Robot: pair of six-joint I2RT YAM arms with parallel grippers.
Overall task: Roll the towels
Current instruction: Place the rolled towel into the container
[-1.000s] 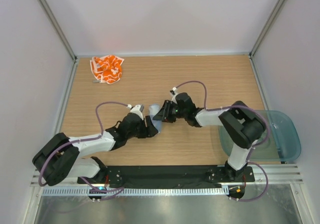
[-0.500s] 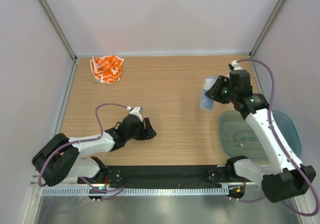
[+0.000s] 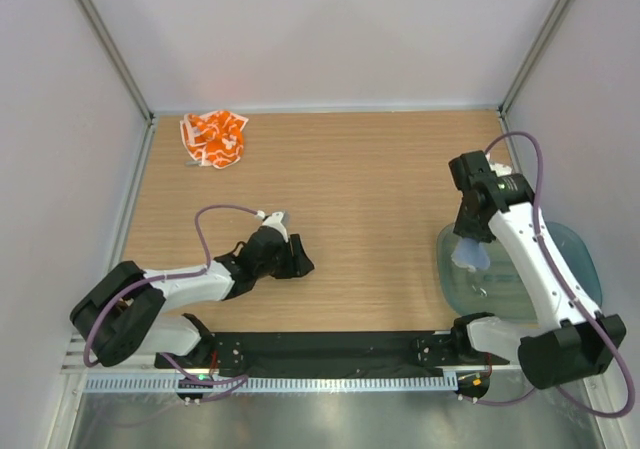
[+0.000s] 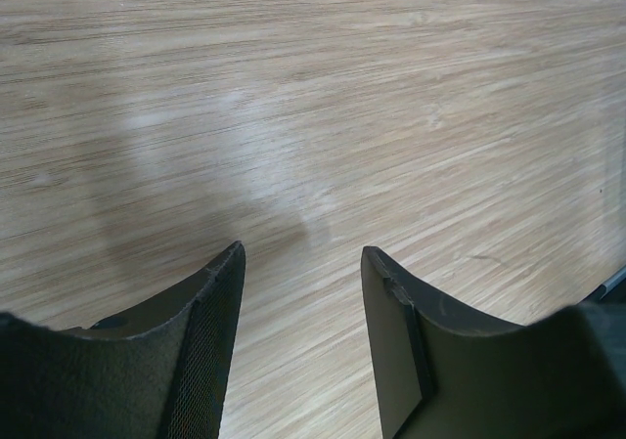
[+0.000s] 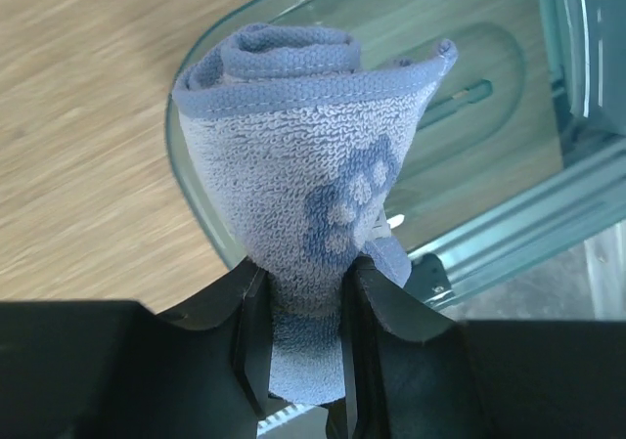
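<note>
1. Your right claw (image 5: 305, 312) pinches the grey-blue towel (image 5: 303, 165) by its lower end. The towel is a soft terry roll with a looped pile, a stitched hem spiralling at the top and a darker paw print on its face.
2. The towel hangs over the left rim of the translucent teal tray (image 5: 469, 97). The tray is a smooth, glossy oval basin at the counter's right edge. You cannot tell whether cloth and plastic touch.
3. Your left claw (image 4: 301, 253) stands parted with nothing between its dark, curved fingers. It sits low over the pale wood-grain counter (image 4: 293, 87).
4. The orange-patterned towel (image 3: 213, 137) lies crumpled, white with bright orange blotches, in the counter's far left corner, well apart from both arms.
5. The count is two towels, one rolled and held and one loose. There are also two claws and one tray.
6. A second ago both claws met at mid-counter with the grey-blue towel between them. Since then your right arm has swung it to the right side and on over the tray. Your left claw has stayed roughly where it was, and the orange-patterned towel has not moved.
</note>
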